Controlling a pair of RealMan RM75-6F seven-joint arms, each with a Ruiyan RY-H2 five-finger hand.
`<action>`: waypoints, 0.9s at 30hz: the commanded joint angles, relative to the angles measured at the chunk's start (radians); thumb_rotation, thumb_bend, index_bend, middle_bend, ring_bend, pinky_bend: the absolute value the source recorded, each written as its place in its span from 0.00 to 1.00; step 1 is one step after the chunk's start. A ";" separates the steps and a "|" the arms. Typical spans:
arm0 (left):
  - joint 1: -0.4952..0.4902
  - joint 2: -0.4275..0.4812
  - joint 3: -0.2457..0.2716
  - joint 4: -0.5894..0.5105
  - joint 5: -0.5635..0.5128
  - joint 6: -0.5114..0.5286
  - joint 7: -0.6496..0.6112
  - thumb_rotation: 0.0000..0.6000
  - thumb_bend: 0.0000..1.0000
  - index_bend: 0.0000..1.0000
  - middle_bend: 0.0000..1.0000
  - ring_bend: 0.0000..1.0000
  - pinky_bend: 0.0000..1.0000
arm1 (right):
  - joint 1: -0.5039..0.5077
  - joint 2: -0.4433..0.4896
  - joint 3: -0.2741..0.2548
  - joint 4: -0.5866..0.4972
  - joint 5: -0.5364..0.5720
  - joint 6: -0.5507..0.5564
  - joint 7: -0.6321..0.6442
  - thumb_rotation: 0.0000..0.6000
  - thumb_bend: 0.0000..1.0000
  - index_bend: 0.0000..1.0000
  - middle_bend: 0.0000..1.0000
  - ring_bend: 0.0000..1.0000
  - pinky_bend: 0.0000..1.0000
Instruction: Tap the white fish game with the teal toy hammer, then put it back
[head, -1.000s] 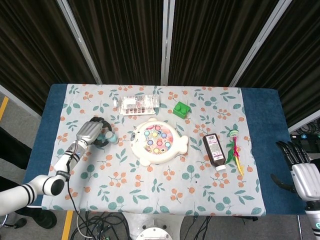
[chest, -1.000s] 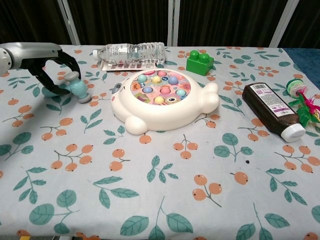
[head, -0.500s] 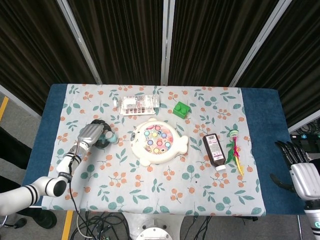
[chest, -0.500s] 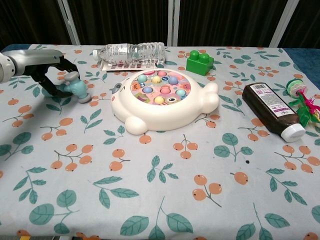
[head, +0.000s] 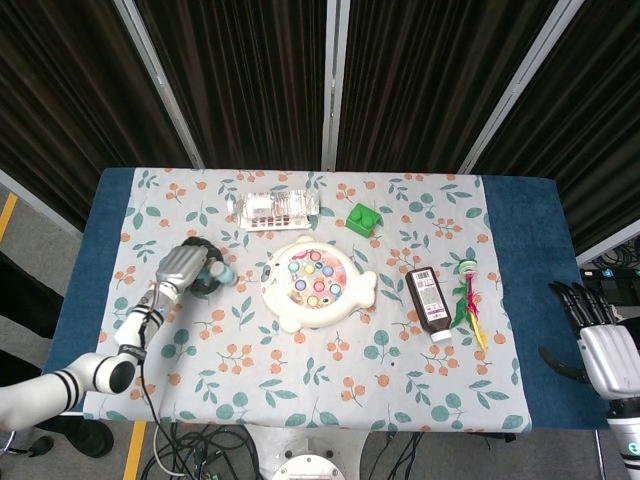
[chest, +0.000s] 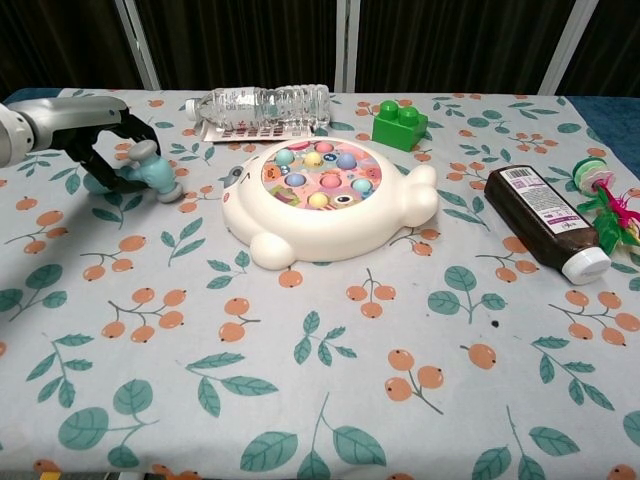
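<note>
At the left of the chest view, the left hand (chest: 85, 130) has its dark fingers (chest: 95, 160) curled around the handle of the small teal toy hammer (chest: 150, 176), holding it with its head toward the game. The hammer sits low over the floral cloth of the desk (chest: 300, 400) (whether it touches the cloth cannot be told), just left of the round white plastic fish game (chest: 325, 200) with pastel buttons, which lies at the frame's centre. The right hand (head: 605, 345) hangs at the lower right edge of the head view, off the desk, fingers apart and holding nothing. Along the top of the chest view lie a clear plastic water bottle (chest: 262, 102) and a green toy brick (chest: 399, 124); at the right, a dark brown bottle with a white cap (chest: 545, 220) lies flat beside a pink and green feather toy (chest: 608, 205).
</note>
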 joint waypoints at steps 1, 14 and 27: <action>0.002 0.000 0.002 0.002 0.006 0.004 -0.003 1.00 0.33 0.48 0.31 0.14 0.10 | 0.001 0.001 0.000 -0.002 -0.001 -0.001 -0.001 1.00 0.14 0.00 0.09 0.00 0.00; 0.034 -0.017 0.003 0.041 0.093 0.072 -0.087 1.00 0.50 0.56 0.41 0.24 0.21 | -0.001 0.006 -0.002 -0.016 -0.004 0.002 -0.015 1.00 0.14 0.00 0.10 0.00 0.00; 0.055 0.002 0.022 0.071 0.268 0.177 -0.205 1.00 0.58 0.60 0.59 0.46 0.47 | -0.010 0.009 -0.005 -0.028 -0.013 0.020 -0.027 1.00 0.14 0.00 0.10 0.00 0.00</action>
